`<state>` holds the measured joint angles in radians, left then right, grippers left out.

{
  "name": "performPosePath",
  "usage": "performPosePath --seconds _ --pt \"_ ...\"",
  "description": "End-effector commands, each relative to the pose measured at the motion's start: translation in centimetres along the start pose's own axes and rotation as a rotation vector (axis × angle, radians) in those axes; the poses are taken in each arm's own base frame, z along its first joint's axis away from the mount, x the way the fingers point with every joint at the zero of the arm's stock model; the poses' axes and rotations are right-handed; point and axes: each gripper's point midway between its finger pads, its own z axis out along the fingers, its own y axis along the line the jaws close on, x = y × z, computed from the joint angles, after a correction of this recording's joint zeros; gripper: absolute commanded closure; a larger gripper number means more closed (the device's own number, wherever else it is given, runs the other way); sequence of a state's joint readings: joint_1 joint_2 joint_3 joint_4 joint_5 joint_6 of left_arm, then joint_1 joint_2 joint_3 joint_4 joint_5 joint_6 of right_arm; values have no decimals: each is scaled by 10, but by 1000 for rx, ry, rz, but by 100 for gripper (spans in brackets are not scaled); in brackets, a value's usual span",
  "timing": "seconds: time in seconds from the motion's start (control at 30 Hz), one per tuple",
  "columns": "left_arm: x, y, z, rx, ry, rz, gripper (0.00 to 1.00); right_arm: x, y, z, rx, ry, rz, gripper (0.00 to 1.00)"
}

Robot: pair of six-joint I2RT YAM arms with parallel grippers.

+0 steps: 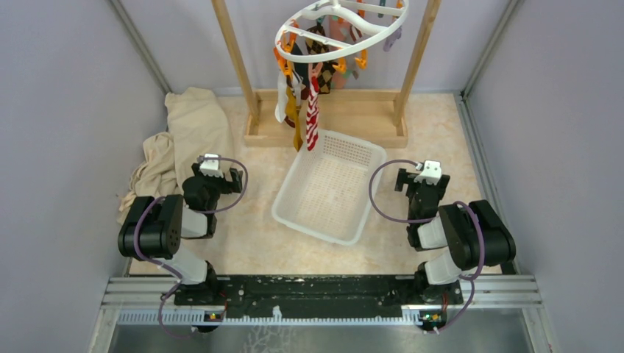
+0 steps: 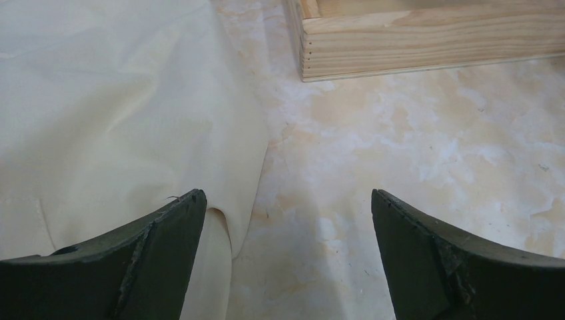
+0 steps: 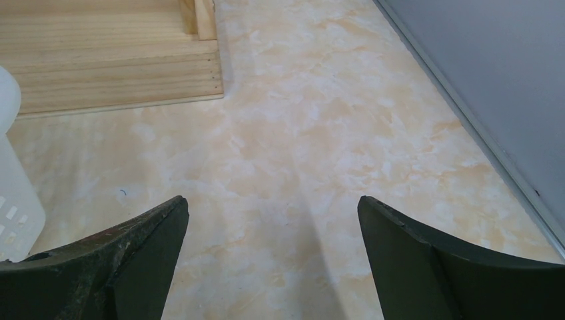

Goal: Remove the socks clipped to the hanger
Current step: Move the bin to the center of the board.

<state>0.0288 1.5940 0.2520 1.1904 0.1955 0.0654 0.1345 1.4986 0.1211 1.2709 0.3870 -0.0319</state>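
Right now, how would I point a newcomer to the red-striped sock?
Find the wooden frame at the table's far edge; the white ring hanger hangs between its posts. From the ring's left side a bunch of socks dangles. That sock hangs lowest, and only it has red-and-white stripes.

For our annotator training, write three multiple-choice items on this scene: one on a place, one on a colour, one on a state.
1. The white basket stands: A before the wooden frame; B behind it; C hung overhead.
2. The lowest-hanging sock on the hanger is: A purple; B red-white striped; C green.
3. Both pairs of jaws are: A shut on socks; B open, empty; C one shut.
A: it lies on the frame's near side. B: the striped sock reaches lowest. B: both wrist views show spread jaws gripping nothing.
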Motion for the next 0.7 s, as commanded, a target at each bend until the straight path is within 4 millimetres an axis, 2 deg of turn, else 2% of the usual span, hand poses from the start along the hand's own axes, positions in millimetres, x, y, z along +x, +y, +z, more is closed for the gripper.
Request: performPosePath --seconds 0.0,0.17,0.33,0.4,0.57,0.63,0.67 --pt "-16 -5 2 35 -59 23 1 -33 1 5 -3 -111 53 1" --pt "-18 -12 3 79 -52 43 1 -42 -16 -18 42 -189 104 2" --pt "-23 -17 1 106 -63 56 1 -61 -19 -27 43 -253 116 1" --pt "-25 -18 -2 107 -74 61 1 -63 -20 -31 47 -246 117 2" --pt "-34 -28 -13 143 -115 99 1 -62 1 -36 -35 -145 127 1" --pt "-37 -28 -15 132 -107 104 1 -72 11 -41 -97 -118 149 2" --pt "-39 -37 -15 157 -106 111 1 -79 15 -45 -129 -123 173 2"
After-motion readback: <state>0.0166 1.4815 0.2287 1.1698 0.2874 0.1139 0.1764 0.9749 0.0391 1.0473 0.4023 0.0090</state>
